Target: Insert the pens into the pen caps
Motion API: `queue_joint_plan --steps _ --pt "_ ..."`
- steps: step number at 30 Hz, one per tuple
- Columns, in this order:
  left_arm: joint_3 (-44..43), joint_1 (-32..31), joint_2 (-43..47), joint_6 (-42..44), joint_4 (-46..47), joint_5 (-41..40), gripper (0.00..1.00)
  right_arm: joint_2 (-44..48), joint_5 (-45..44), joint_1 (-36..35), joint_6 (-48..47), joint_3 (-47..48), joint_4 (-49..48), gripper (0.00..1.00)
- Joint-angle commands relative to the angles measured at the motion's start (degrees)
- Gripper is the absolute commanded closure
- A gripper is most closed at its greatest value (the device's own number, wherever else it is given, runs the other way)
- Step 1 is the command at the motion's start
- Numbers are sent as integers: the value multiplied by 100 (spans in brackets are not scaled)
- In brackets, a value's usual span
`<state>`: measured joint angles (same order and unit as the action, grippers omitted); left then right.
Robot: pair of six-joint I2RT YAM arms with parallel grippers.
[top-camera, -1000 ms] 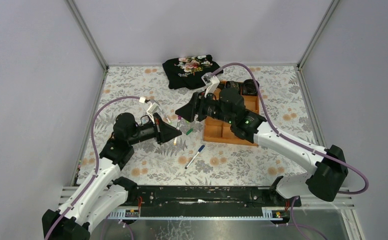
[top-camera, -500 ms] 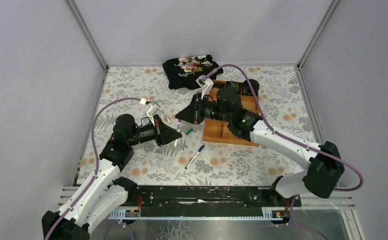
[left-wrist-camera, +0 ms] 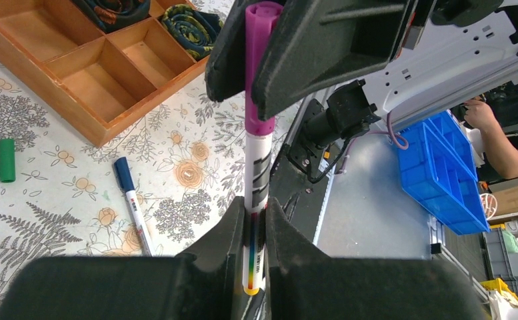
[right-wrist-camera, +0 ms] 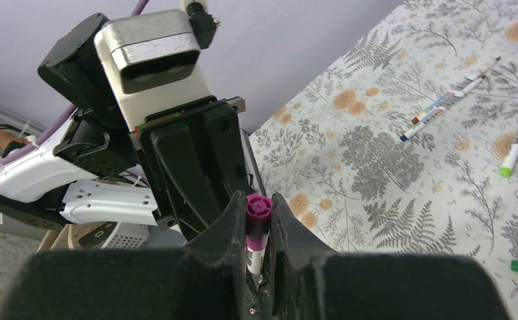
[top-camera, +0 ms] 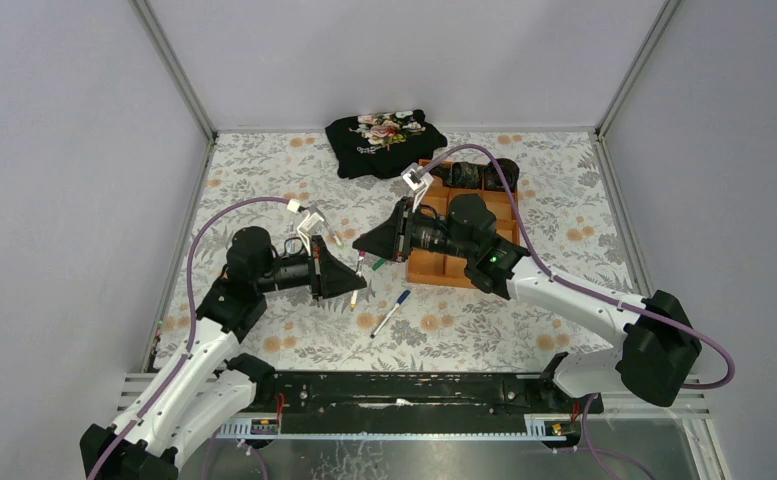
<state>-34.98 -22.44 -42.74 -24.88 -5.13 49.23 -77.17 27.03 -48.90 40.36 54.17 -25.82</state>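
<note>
Pen up off the desk, clenched in left pincer; right pincer, clamped on magenta cap, has closed in since a second ago; cap now over tip; pair likely nearly joined, wants a final push.

Top view high, distant; wrist views close, opposed, sharing magenta cap.
</note>
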Motion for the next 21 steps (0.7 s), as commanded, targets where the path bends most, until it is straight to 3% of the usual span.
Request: queue_joint_plan --steps 1,10,13,15,17,19,21 --pt "-867 144 73 -225 1333 -331 100 -158 1338 -748 -37 -512 965 100" --pt "-1020 480 113 -387 1486 -77 100 -5 1917 -787 84 -875 964 100" --pt "-1110 514 78 248 682 -460 100 110 1759 -788 91 -747 1201 100" --pt "-1114 506 -42 668 9 -820 100 302 956 -781 -63 -502 1686 100" --pt "-963 458 -111 806 -351 -1076 100 547 147 -787 -364 -147 2508 84" --pt "-673 289 -138 682 -433 -1372 100 849 -736 -786 -540 91 2995 55" --pt "-398 -78 -170 445 -488 -1890 100 1188 -1571 -783 -649 211 3351 34"
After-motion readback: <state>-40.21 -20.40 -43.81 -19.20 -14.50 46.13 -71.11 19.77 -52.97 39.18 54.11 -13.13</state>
